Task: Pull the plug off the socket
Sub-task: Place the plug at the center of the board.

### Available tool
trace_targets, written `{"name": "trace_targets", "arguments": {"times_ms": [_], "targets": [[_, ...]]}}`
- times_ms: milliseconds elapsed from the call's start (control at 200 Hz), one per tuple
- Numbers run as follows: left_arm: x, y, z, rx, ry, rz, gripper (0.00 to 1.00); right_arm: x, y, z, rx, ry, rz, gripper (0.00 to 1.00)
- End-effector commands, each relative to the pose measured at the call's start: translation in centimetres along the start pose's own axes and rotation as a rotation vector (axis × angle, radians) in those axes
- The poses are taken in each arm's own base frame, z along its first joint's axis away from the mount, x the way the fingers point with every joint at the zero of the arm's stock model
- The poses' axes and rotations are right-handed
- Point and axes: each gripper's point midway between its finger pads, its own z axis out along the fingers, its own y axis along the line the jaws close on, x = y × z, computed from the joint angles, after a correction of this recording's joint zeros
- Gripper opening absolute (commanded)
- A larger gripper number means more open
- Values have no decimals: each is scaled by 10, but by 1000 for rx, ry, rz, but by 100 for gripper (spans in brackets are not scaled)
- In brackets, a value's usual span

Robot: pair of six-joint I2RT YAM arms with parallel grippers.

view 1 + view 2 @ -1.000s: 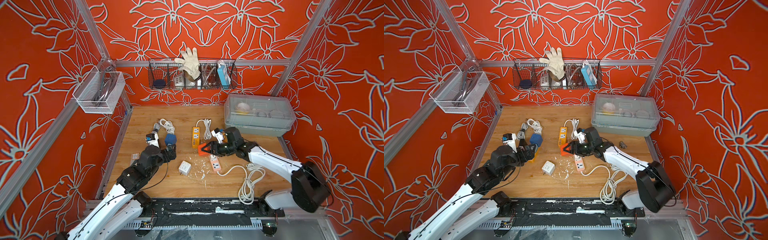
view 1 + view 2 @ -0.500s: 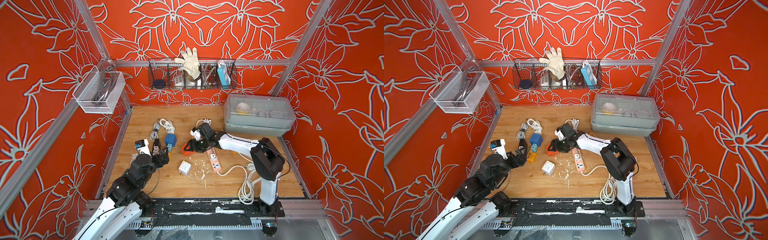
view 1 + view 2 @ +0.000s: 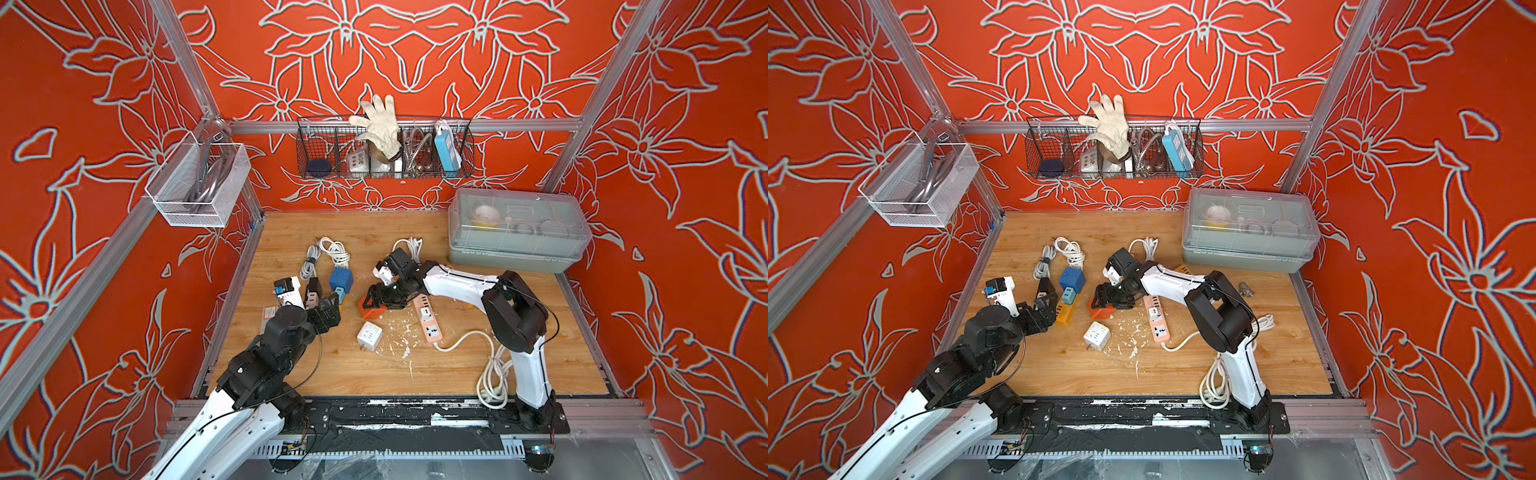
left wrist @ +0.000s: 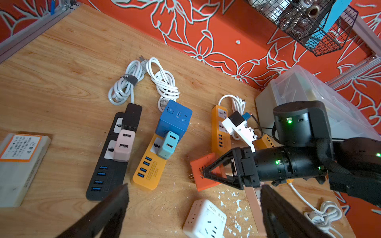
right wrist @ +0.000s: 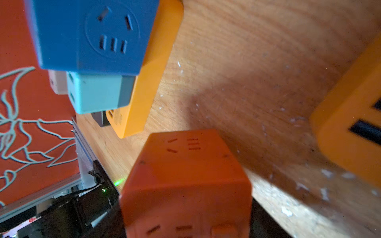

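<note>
Right end effector (image 3: pixel 379 296) straddles the orange cube (image 3: pixel 370 311), grip unclear; wide-open left end effector (image 3: pixel 323 300) sits nearer the teal plug (image 4: pixel 168 147).

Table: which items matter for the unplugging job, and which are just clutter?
Job: orange cube plug, prongs bare, inside the right gripper; pink charger in the black strip; teal charger and blue cube on the yellow strip.
Lying about: white cube adapter, peach strip, cable coils, lidded box, glove, wall basket.
</note>
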Motion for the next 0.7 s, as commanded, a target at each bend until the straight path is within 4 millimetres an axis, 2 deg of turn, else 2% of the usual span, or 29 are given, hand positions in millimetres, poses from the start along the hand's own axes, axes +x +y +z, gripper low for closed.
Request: {"name": "trace_targets", "arguments": {"times_ms": [0,150,255,350,450,560,696], "targets": [[-2,-11,5,46,-2,-14,98,4,-11,-10,111,24,-74,80],[1,-23,10,96,14,-23,98,-1,-3,-43,169,-12,-196,86],[2,-32,15,133,27,-30,98,-3,8,-69,177,-54,-281,85],[4,-40,19,165,41,-36,98,2,19,-96,171,-111,-359,84],[7,-48,23,200,57,-47,98,11,23,-127,187,-195,-420,83],[12,-56,29,236,76,-69,98,26,13,-160,221,-316,-432,83],[20,-68,38,281,115,-96,98,50,-12,-191,264,-466,-390,83]]}}
